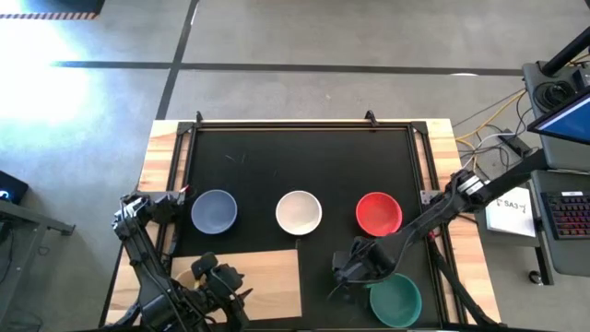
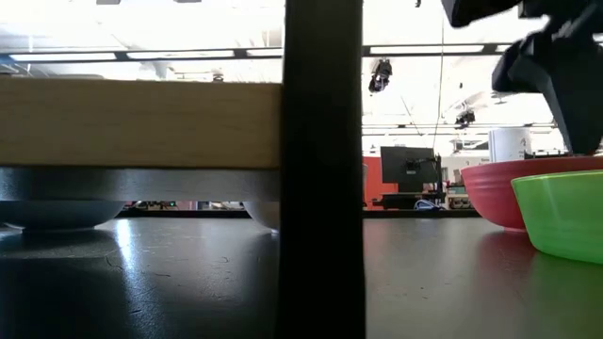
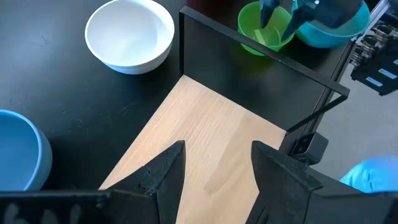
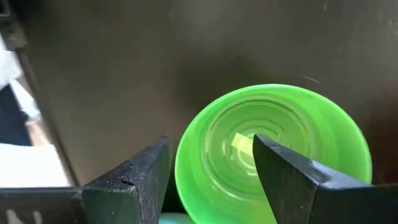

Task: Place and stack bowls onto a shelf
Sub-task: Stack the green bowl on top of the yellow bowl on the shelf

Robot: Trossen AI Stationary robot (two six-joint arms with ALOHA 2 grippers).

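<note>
Right end effector (image 4: 211,165) hangs open right over the small round green plastic bowl (image 4: 273,152). It looks light, stiff and slippery, so pinch its thin rim.

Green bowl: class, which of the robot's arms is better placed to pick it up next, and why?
Right. The right gripper hangs open directly over the green bowl, one finger above its inside. The left gripper is over the shelf, farther away.
</note>
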